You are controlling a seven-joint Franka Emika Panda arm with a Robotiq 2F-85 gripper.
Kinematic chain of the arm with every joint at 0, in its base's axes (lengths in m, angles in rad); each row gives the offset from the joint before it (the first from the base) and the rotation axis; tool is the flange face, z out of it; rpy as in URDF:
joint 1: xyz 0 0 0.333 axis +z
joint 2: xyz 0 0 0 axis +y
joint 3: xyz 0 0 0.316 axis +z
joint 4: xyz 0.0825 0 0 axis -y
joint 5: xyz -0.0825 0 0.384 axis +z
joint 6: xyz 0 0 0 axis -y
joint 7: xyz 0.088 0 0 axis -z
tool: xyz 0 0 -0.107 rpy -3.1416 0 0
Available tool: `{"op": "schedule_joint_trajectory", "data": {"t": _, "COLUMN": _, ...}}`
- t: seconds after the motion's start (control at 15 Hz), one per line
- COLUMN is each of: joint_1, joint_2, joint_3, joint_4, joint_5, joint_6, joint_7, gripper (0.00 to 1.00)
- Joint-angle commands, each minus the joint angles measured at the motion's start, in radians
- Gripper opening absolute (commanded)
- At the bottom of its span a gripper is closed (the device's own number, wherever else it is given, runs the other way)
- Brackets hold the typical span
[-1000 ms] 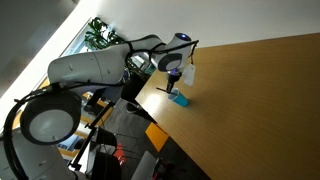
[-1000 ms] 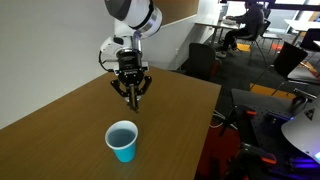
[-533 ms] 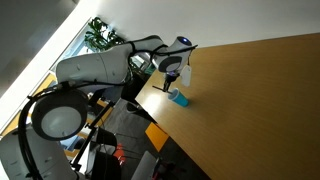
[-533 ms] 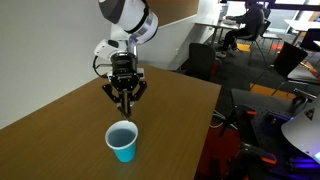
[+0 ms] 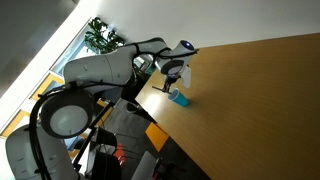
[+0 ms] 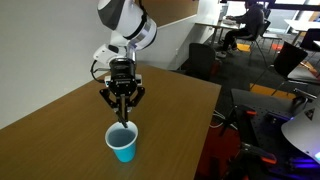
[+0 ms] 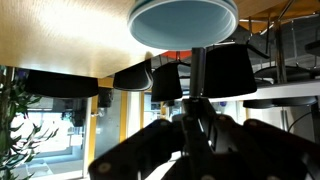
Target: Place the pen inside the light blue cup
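Observation:
The light blue cup [image 6: 122, 143] stands upright near the table's front corner; it also shows in an exterior view [image 5: 179, 98] and, from above, in the wrist view [image 7: 183, 22]. My gripper [image 6: 122, 106] hangs just above the cup's mouth, pointing more sideways than down, and is shut on the pen [image 6: 123, 116], a thin dark stick that sticks out below the fingers toward the cup's opening. In the wrist view the pen [image 7: 197, 60] runs between the two dark fingers [image 7: 166, 82], in line with the cup. The gripper also shows in an exterior view [image 5: 172, 80].
The wooden table [image 6: 60, 130] is large; its edge [image 6: 205, 120] runs close beside the cup. Office chairs [image 6: 200, 60] and desks stand beyond that edge. A potted plant [image 5: 100, 35] stands behind the robot's base.
My gripper has moved with the pen a little way toward the cup and now hangs right above it. The cup has not moved.

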Motion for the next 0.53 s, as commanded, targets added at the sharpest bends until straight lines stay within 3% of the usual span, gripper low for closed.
{"op": "schedule_joint_trajectory", "data": {"t": 0.0, "joint_1": 0.023, "joint_2": 0.02, "joint_3": -0.036, "joint_4": 0.042, "joint_5": 0.018, "joint_6": -0.057, "joint_7": -0.039, "gripper": 0.03}}
{"op": "schedule_joint_trajectory", "data": {"t": 0.07, "joint_1": 0.027, "joint_2": 0.023, "joint_3": -0.041, "joint_4": 0.045, "joint_5": 0.015, "joint_6": -0.058, "joint_7": -0.04, "gripper": 0.05}}
{"op": "schedule_joint_trajectory", "data": {"t": 0.13, "joint_1": 0.03, "joint_2": 0.027, "joint_3": -0.043, "joint_4": 0.049, "joint_5": 0.014, "joint_6": -0.061, "joint_7": -0.037, "gripper": 0.37}}
{"op": "schedule_joint_trajectory", "data": {"t": 0.2, "joint_1": 0.032, "joint_2": 0.031, "joint_3": -0.044, "joint_4": 0.052, "joint_5": 0.013, "joint_6": -0.061, "joint_7": -0.035, "gripper": 0.38}}
{"op": "schedule_joint_trajectory", "data": {"t": 0.47, "joint_1": 0.037, "joint_2": 0.044, "joint_3": -0.045, "joint_4": 0.061, "joint_5": 0.013, "joint_6": -0.063, "joint_7": -0.03, "gripper": 0.67}}
